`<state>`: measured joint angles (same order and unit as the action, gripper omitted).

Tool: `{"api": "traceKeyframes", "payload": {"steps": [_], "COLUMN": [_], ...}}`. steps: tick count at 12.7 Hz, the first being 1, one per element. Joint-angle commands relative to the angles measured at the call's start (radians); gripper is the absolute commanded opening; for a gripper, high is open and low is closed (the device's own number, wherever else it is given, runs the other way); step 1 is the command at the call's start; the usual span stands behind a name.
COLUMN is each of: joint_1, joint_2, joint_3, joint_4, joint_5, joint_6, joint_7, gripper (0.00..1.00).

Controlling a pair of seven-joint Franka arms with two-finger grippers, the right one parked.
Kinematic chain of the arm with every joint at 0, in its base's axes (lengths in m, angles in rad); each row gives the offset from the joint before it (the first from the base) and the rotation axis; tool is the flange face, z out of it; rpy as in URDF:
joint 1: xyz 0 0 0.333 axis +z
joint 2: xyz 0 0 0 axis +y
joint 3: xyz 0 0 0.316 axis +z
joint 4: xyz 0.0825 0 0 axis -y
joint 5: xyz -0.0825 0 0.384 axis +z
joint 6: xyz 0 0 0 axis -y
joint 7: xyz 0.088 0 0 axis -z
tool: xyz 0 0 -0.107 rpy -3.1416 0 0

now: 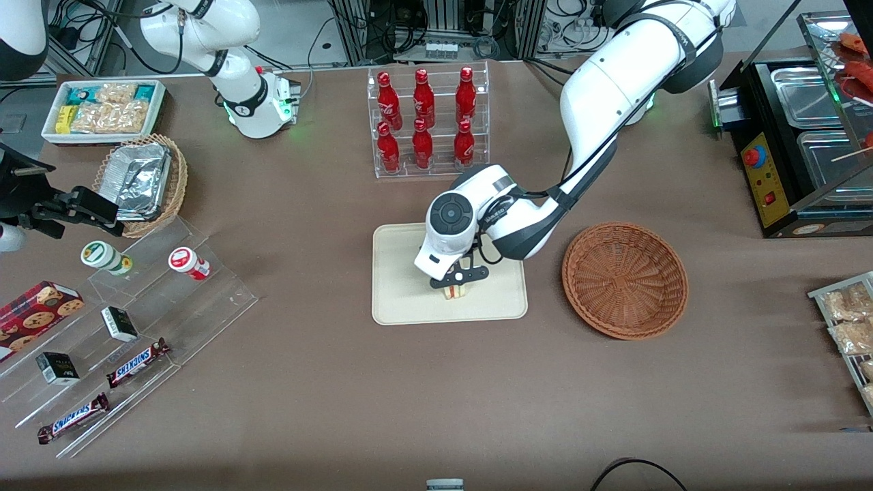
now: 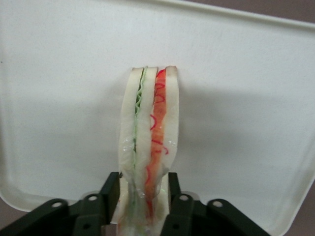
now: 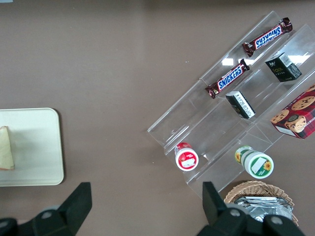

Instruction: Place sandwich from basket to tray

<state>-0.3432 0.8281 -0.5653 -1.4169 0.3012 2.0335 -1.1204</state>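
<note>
Over the middle of the table I have the working arm (image 1: pixel 600 88) stretched out and bent down above the tray (image 1: pixel 402 300), its wrist blocking part of the tray from the front camera. Next in size, the basket (image 1: pixel 625 279) sits just beside the tray toward the working arm's end of the table, and it looks empty, so I judge the carry is done and only the release is left.

On the tray itself, the gripper (image 1: pixel 458 287) is down low, clenched on the sandwich (image 1: pixel 456 292). From the wrist camera I can see the black fingers (image 2: pixel 110 194) pinching the wrapped wedge (image 2: pixel 150 142) at one end, the bread squeezed narrow between them, with the green and red filling stripes running away across the cream surface (image 2: pixel 59 98). The wedge appears to stand on edge, and I cannot tell for certain whether its lower edge is touching the tray or hanging just above it.

My worries from here: if I open while it is a little above the surface, the thin wedge could tip over or bounce toward the low rim. The clear wrap may cling to a finger pad and drag the sandwich up when I lift. It sits about at the centre of the tray, but a sideways nudge on retreat could push it onto the rim.
</note>
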Motion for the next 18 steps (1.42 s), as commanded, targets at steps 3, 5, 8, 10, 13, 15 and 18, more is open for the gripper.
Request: {"api": "traceKeyframes", "payload": {"steps": [3, 5, 8, 10, 13, 15, 18], "joint_1": [0.012, 0.056, 0.114, 0.189, 0.312, 0.394, 0.446], "joint_2": [-0.144, -0.222, -0.296, -0.326, -0.357, -0.385, -0.437], "joint_3": [-0.004, -0.01, -0.005, -0.005, -0.004, -0.007, -0.007], "joint_4": [0.024, 0.015, 0.019, 0.012, 0.009, 0.004, -0.016], "joint_5": [0.012, -0.01, -0.048, -0.082, -0.082, -0.083, -0.086], "joint_6": [-0.103, -0.156, -0.261, -0.32, -0.416, -0.478, -0.519], "joint_7": [0.003, 0.068, 0.088, 0.102, 0.276, 0.391, 0.456], "gripper": [1.0, 1.0, 1.0, 1.0, 1.0, 1.0, 1.0]}}
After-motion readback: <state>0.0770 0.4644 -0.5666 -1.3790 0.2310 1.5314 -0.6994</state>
